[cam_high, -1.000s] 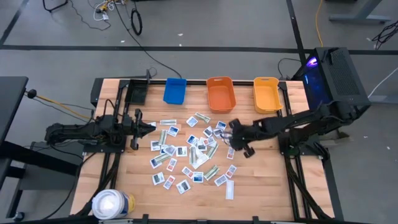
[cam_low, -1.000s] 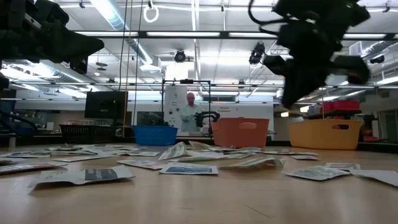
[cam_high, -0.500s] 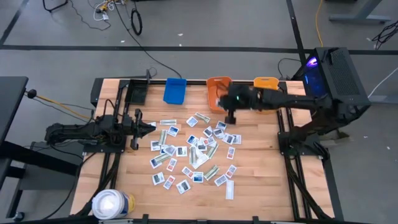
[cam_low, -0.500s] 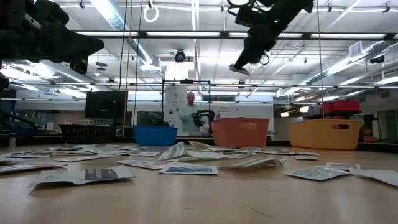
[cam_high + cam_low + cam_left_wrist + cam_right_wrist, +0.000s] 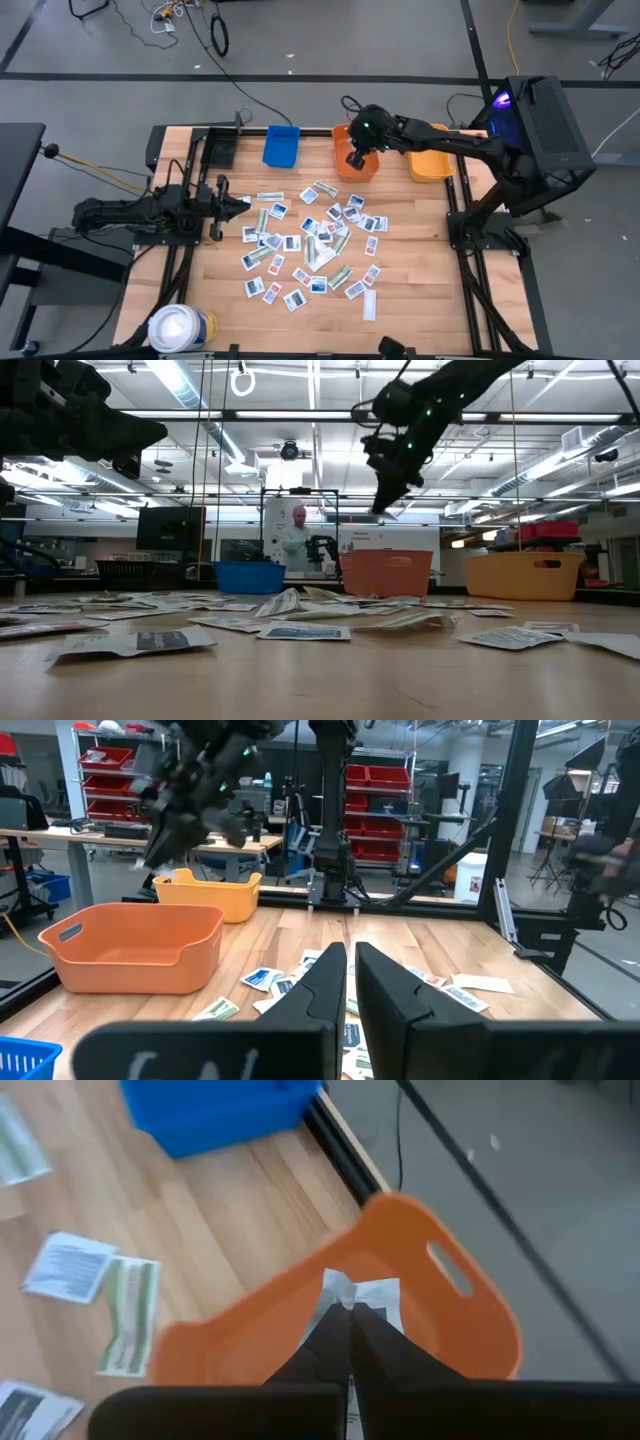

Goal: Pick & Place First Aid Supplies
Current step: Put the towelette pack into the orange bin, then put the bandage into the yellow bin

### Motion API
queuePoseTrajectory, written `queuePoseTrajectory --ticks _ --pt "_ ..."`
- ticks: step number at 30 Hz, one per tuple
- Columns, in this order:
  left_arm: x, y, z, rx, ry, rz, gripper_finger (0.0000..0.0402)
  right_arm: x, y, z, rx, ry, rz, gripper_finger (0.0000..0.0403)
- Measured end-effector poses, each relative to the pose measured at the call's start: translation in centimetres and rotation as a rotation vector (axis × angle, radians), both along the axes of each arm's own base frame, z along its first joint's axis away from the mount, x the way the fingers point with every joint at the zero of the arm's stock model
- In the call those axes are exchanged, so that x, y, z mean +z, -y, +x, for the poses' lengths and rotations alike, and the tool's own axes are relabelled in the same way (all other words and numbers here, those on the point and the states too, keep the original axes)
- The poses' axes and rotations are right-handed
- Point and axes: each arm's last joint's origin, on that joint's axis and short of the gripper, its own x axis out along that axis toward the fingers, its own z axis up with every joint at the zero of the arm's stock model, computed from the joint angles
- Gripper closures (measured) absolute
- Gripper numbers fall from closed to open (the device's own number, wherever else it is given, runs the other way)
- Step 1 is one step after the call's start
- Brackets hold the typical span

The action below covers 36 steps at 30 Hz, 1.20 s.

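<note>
Three bins stood in a row along the table's far edge: one blue bin (image 5: 281, 145), one orange bin (image 5: 343, 163) and one yellow bin (image 5: 430, 152). One white packet (image 5: 350, 1296) was pinched in the closed right gripper (image 5: 355, 159), which hung directly above the orange bin. Dozens of loose packets (image 5: 312, 243) lay spread on the table (image 5: 420, 290) nearer than that gripper. One left gripper (image 5: 244, 201), fingers nearly together and empty, waited beside the spread.
</note>
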Motion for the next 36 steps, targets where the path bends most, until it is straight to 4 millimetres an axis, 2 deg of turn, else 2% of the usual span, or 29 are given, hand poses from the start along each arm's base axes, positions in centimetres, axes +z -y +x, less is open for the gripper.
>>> queuePoseTrajectory --ticks 8,18,21,30,36 --pt "0.0 0.0 0.0 0.0 0.0 0.0 0.0369 -2.5 1.3 0.5 -0.081 -0.035 0.071 0.0397" --pt "0.0 0.0 0.0 0.0 0.0 0.0 0.0369 -3.0 1.5 0.6 -0.092 -0.042 0.083 0.0385" --pt "0.0 0.0 0.0 0.0 0.0 0.0 0.0369 -3.0 1.7 0.5 -0.103 -0.023 0.112 0.0351" --pt "0.0 0.0 0.0 0.0 0.0 0.0 0.0369 -3.0 1.7 0.5 -0.086 0.006 0.164 0.0199" --pt "0.0 0.0 0.0 0.0 0.0 0.0 0.0369 -3.1 1.5 0.6 -0.056 0.02 0.197 0.0149"
